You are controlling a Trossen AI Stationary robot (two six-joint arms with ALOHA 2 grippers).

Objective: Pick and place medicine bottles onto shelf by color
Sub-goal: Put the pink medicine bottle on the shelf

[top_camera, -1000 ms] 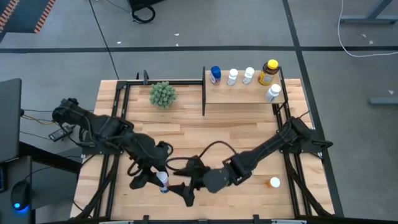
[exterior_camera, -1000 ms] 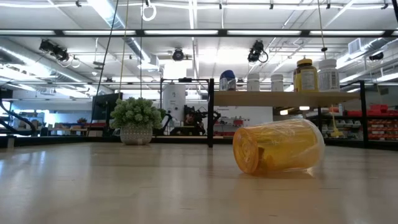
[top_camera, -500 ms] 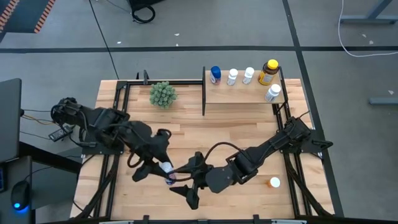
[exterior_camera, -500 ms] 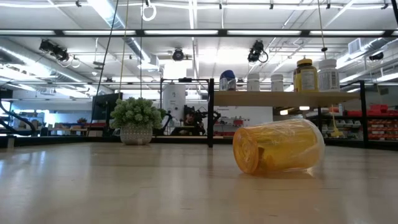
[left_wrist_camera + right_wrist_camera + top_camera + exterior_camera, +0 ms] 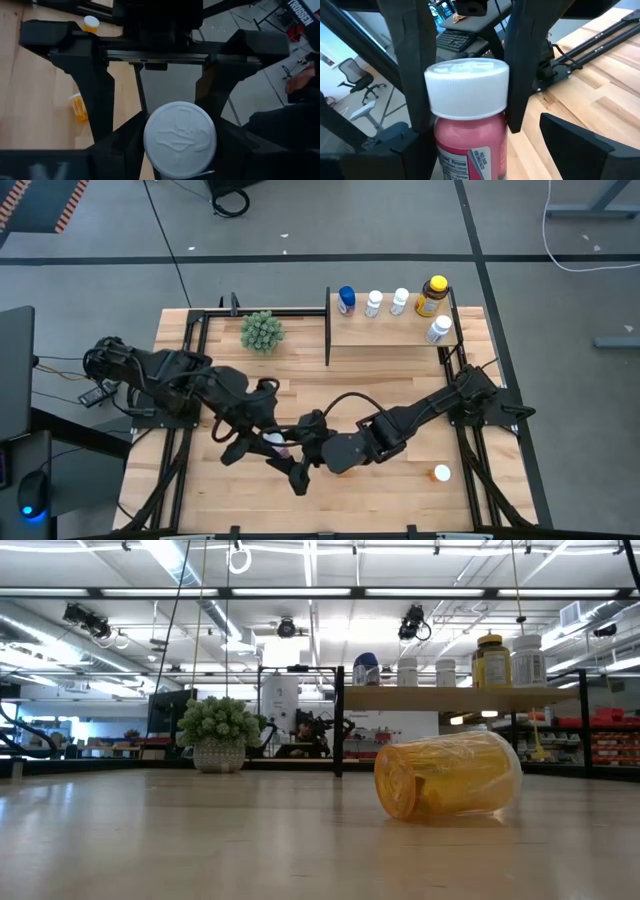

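I am looking down on a wooden table [image 5: 400, 380] with both arms meeting near its middle. My left tool [image 5: 268, 442] is clenched on a small bottle [image 5: 275, 441] with a white cap and a pink label, held in the air above the near centre of the table. My right tool [image 5: 297, 450] is just beside it, spread wide, with one finger on each side of the bottle but not closed on it. From the right wrist, the white cap [image 5: 467, 85] sits between two dark fingers [image 5: 520, 70], and the pink label shows below it.

On the shelf [image 5: 385, 330] at the far right stand a blue bottle [image 5: 346, 300], two white bottles [image 5: 373, 303], a larger amber bottle with a yellow cap [image 5: 432, 295] and another white bottle [image 5: 439, 329]. A green plant [image 5: 261, 331] sits left of the shelf. One orange bottle [image 5: 441, 473] waits near the near right edge, and another orange bottle [image 5: 448, 776] lies on its side on the table.

I judge the held bottle to be light, stiff plastic with a smooth, slippery label. The body just below the cap looks like the safest place to grip, since the ridged cap gives a lip against sliding. This looks like a handover between the arms.
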